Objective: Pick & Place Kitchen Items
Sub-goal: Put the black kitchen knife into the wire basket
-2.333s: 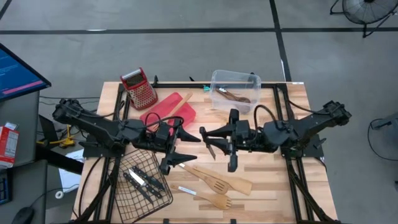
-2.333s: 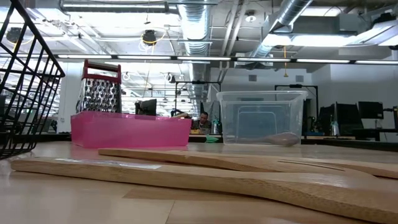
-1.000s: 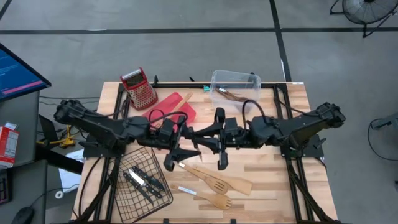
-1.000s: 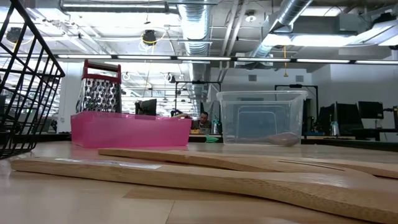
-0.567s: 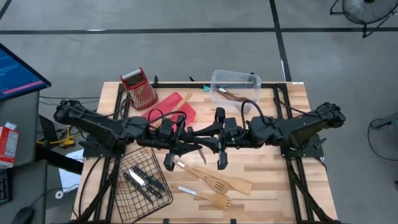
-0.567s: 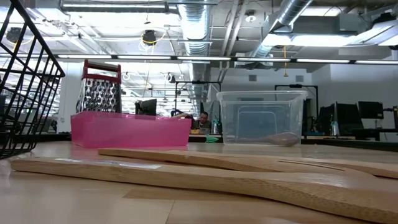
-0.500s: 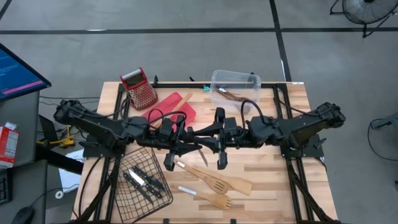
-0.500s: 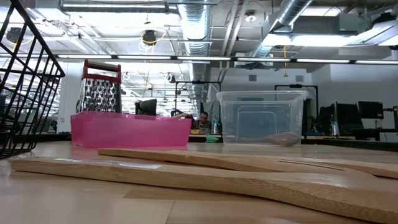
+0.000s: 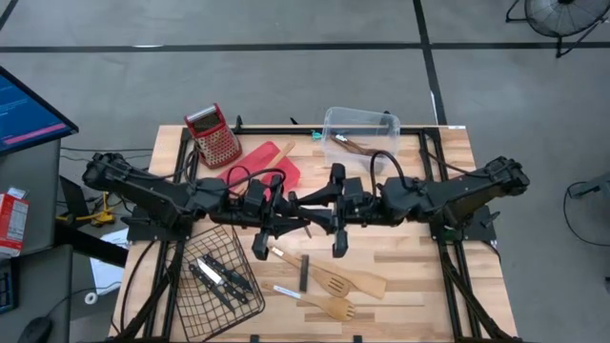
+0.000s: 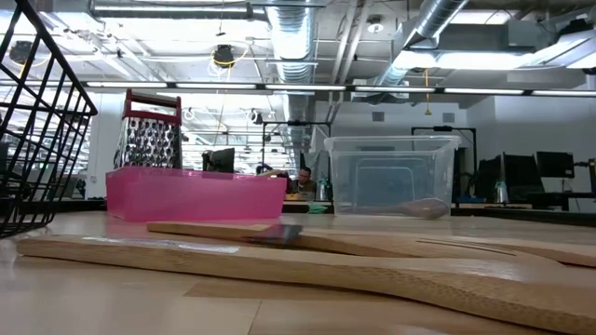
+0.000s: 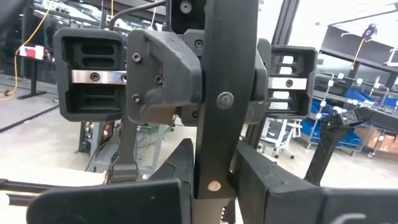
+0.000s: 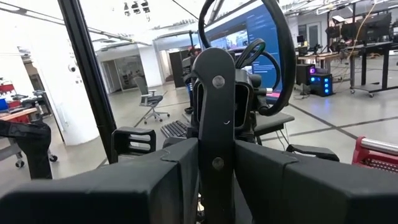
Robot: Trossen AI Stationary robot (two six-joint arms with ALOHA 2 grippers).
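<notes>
The high view shows a dark strip lying loose on the table, just in front of the two grippers and under the gap between them, with its length across the handle of a wooden slotted turner. Half a second earlier that spot was bare, and the knife hung between the meeting grippers, where a pass from one arm to the other seemed under way. The left gripper and the right gripper hover nose to nose above mid-table about where they were, the left nearly closed and the right partly open, with the knife held between them. The low view agrees: a dark piece now rests on the farther wooden utensil, which was plain wood in the earlier picture. This reads as a failed handover, a drop rather than a placement, since the dark strip lies well short of the wire basket off to the left gripper's outer side, where knives already lie. It will likely need picking up again from the table.
</notes>
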